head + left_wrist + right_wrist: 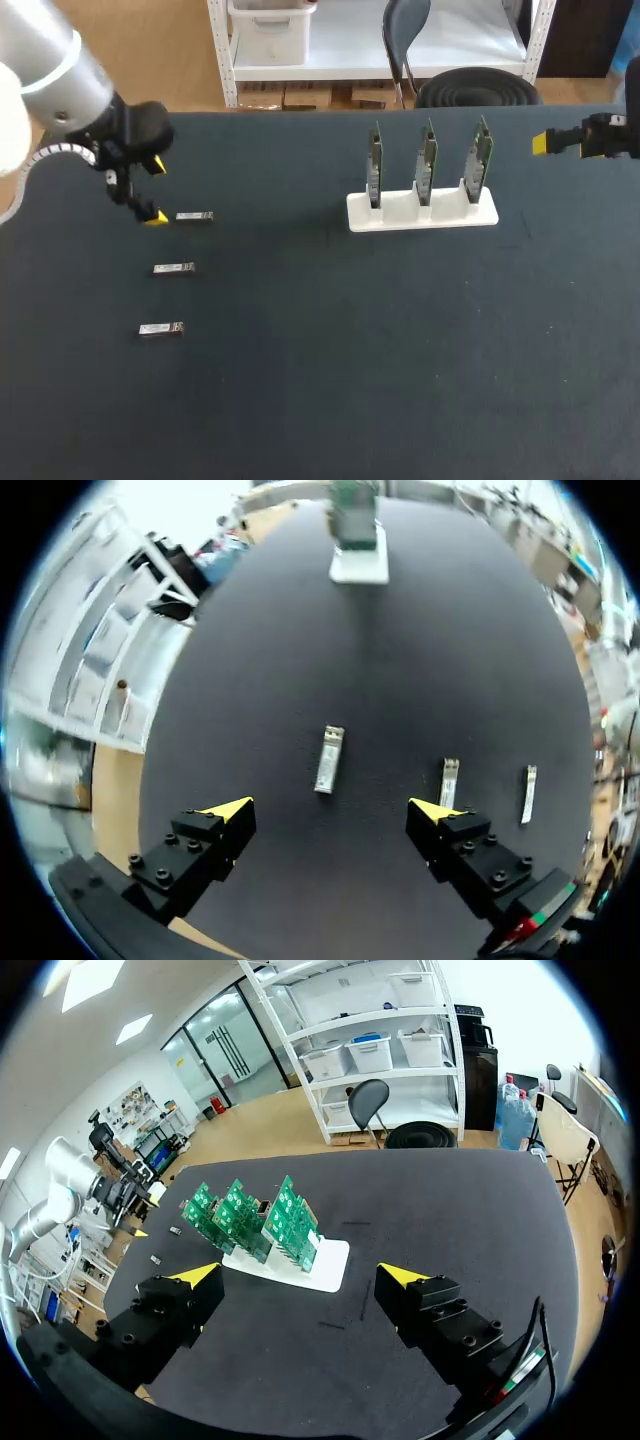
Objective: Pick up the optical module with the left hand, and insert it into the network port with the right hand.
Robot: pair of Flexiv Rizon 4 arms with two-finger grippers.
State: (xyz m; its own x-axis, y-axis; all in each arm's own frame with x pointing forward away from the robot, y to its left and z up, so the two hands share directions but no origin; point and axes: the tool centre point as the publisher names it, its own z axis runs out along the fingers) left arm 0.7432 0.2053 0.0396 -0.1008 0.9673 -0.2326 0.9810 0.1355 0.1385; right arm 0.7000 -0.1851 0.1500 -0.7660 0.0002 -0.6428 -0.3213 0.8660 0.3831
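Observation:
Three small silver optical modules lie in a column on the dark table at the left: the far one [194,216], the middle one [173,268] and the near one [160,329]. My left gripper [153,190] hovers open just left of the far module. In the left wrist view that module [329,759] lies just ahead of the open left gripper [330,810], with nothing held. The white holder [422,212] carries three upright green boards with network ports [427,160]. My right gripper [545,143] hangs open at the far right, beyond the holder, and the right wrist view shows the right gripper [300,1275] facing the boards [262,1218].
The other two modules [449,782] [527,793] lie beside the left gripper's right finger. The holder [358,560] stands far ahead of it across the bare dark table [330,350].

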